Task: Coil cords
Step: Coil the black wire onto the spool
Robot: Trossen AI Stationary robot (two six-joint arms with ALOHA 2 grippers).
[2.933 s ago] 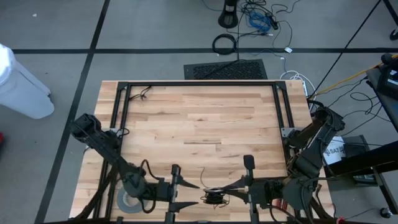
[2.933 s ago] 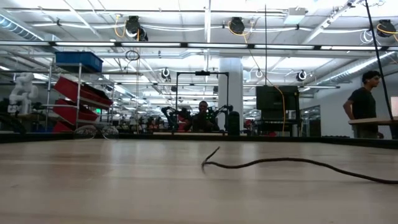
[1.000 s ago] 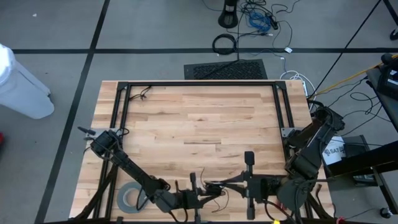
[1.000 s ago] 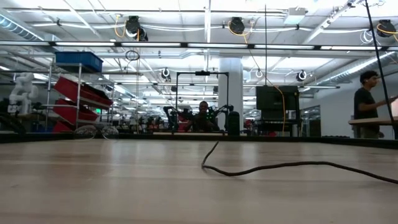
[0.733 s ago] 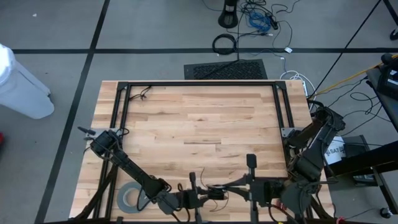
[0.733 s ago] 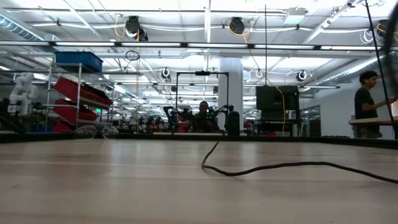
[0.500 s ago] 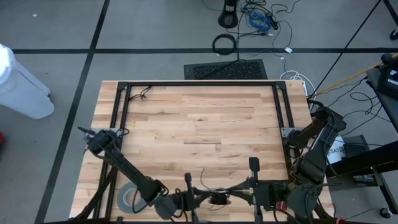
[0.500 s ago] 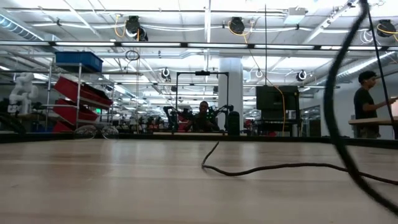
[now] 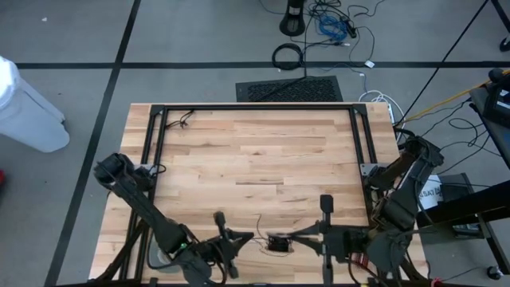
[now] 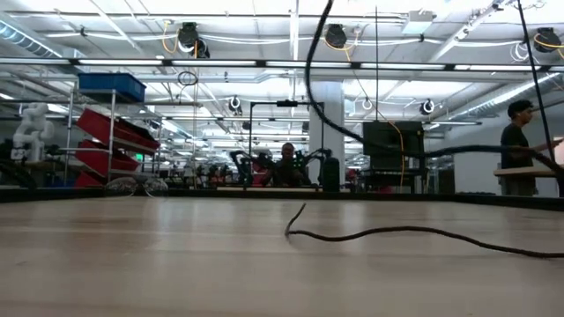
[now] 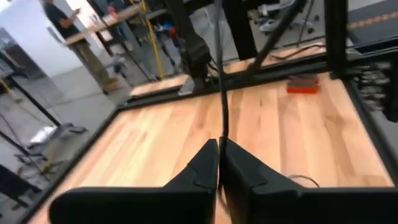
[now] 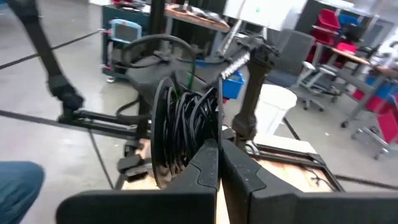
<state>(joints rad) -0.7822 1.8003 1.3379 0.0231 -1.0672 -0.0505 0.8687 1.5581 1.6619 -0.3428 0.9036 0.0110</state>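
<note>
Since a moment ago the left gripper point(image 9: 243, 237) has drawn back leftward, fingers together pinching the thin dark wire point(image 10: 388, 232). The right gripper point(image 9: 288, 237), clamped, holds the small black wound coil point(image 12: 180, 134) near the wooden table's point(image 9: 255, 151) front edge. Light and floppy, I'd say; best pinched close to the coil.

A pale wooden table point(image 9: 255, 151) carries a loose end of thin dark wire point(image 10: 379, 232) lying near its front edge.

Wooden table point(image 9: 255, 159); person point(image 10: 515, 141) at room's far side.
</note>
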